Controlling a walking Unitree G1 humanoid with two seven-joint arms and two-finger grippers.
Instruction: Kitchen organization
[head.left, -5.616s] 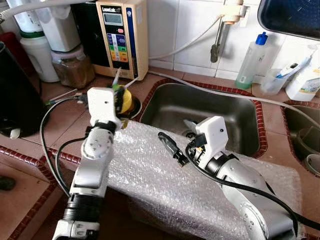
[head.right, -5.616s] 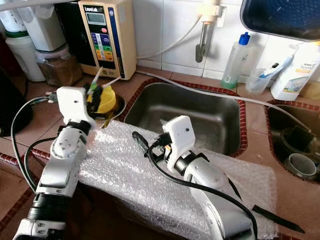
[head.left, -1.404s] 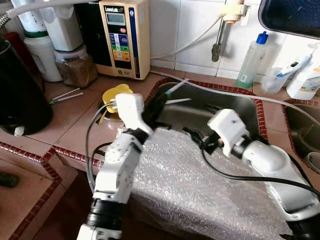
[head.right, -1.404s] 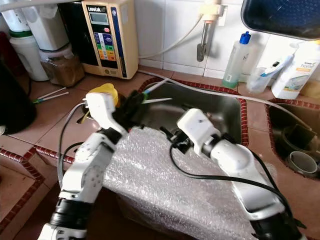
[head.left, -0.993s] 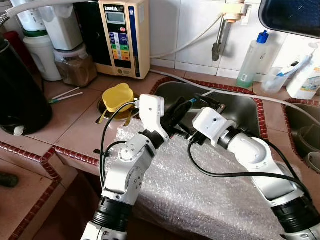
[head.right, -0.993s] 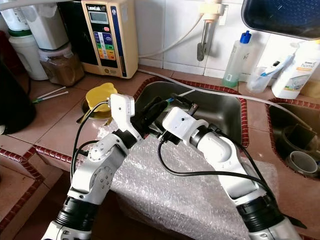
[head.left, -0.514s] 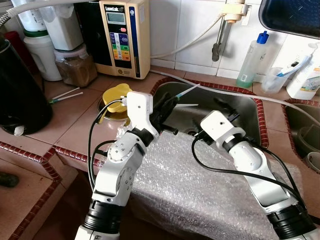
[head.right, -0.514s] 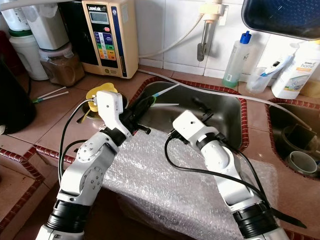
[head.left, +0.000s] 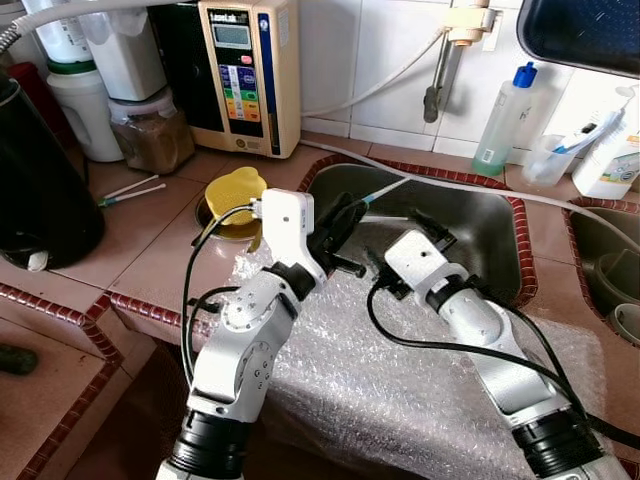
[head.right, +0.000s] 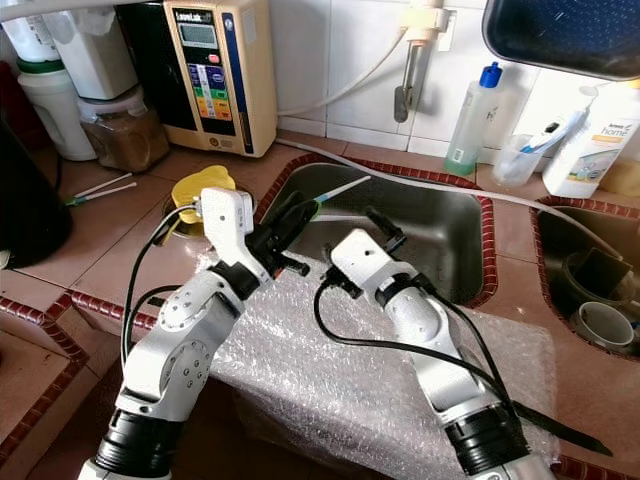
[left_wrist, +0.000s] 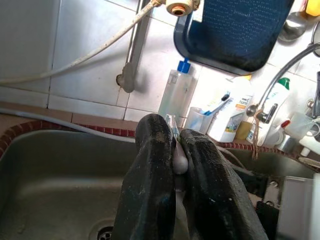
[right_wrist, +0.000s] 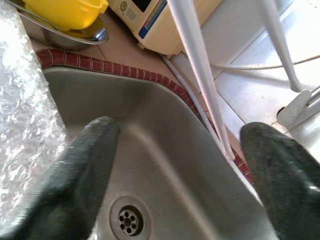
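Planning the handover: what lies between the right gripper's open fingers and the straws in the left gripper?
Nothing solid: the right wrist view shows the straws in open air above the sink, right gripper apart from them.

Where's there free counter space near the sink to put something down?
Bare tile lies between the yellow lid and the black pot, crossed only by two straws. The sink basin is open. The back wall by the soap bottle and the water ionizer is crowded.

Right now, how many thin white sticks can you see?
4. Two held sticks in the left end effector above the sink; two loose sticks on the counter. More may be hidden.
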